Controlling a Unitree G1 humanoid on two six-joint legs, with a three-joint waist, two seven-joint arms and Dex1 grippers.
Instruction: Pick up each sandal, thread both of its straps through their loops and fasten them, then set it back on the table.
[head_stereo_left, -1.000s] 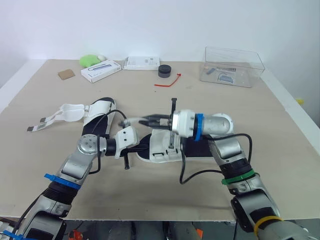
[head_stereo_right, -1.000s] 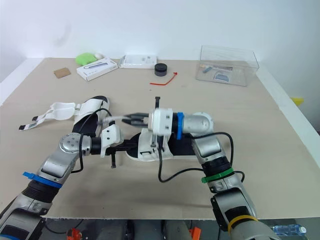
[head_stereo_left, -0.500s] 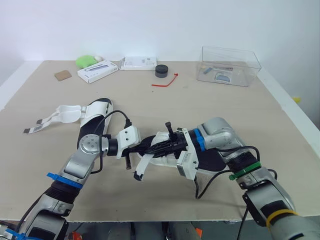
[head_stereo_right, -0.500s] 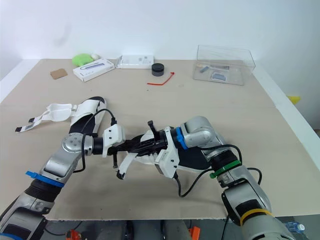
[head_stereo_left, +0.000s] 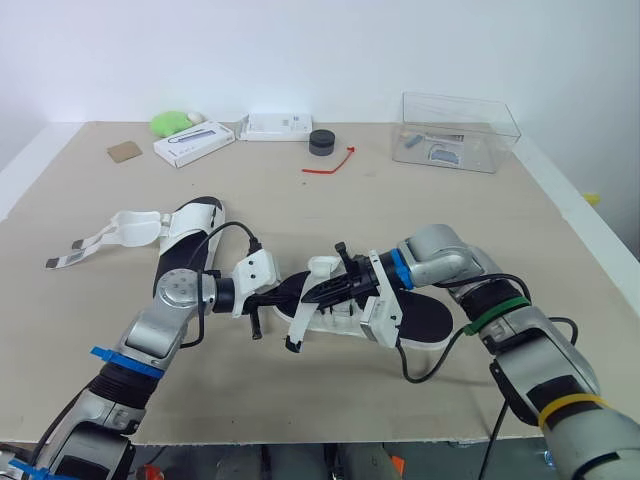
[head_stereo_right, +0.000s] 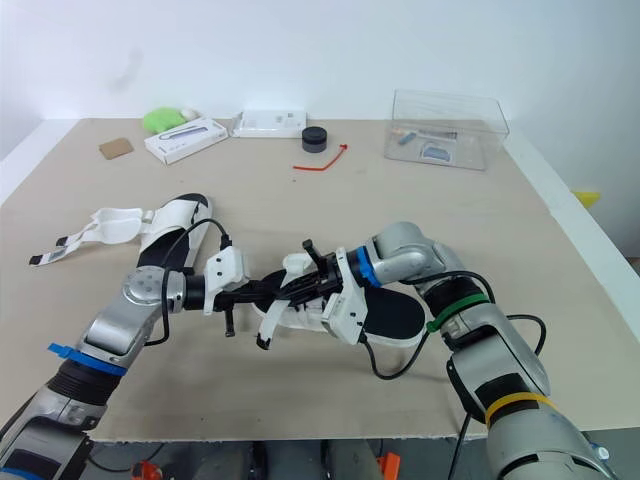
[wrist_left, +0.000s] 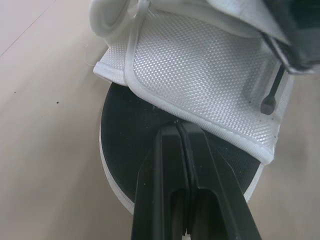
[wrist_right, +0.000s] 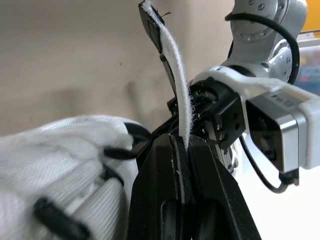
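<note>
The near sandal (head_stereo_left: 425, 318) sits mid-worktop (head_stereo_left: 400, 210), its loose strap (wrist_right: 175, 65) pinched in the right jaws, while the left jaws are closed, tips against the black sole. Threading seems in hand; next, the strap end likely needs steering through its loop.

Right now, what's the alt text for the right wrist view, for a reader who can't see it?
The right gripper is shut on a white strap with a black tip, which extends straight out of its grip. The sandal, white mesh, sits beside it, with the left arm and the tan table behind.
</note>
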